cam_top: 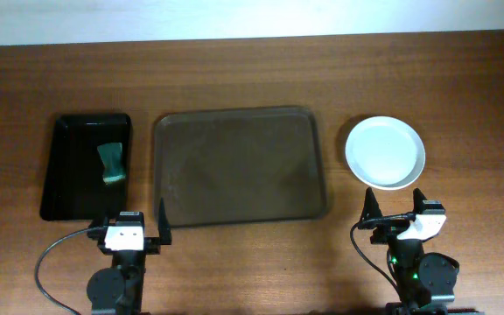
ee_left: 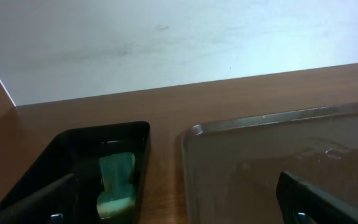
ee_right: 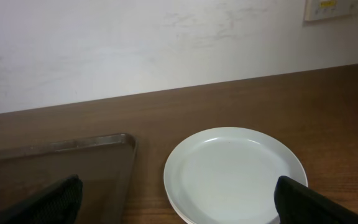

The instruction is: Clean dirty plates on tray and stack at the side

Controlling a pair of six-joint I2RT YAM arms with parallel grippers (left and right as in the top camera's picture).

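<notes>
Overhead view, items as recorded. Tray: dark brown, set at the centre of the worktop; only its bare floor is shown. Black tray: placed just left of the tray; a green sponge is contained in it. Plates: laid on the worktop to the right of the tray, apart from it. A pale white top plate is seen, a second rim is noted beneath it in the right wrist view, and the count cannot be told. Left tool: held at the near edge, before the gap between both trays, fingers spread wide, nothing gripped. Right tool: held just before the plates, fingers spread wide, nothing gripped.
</notes>
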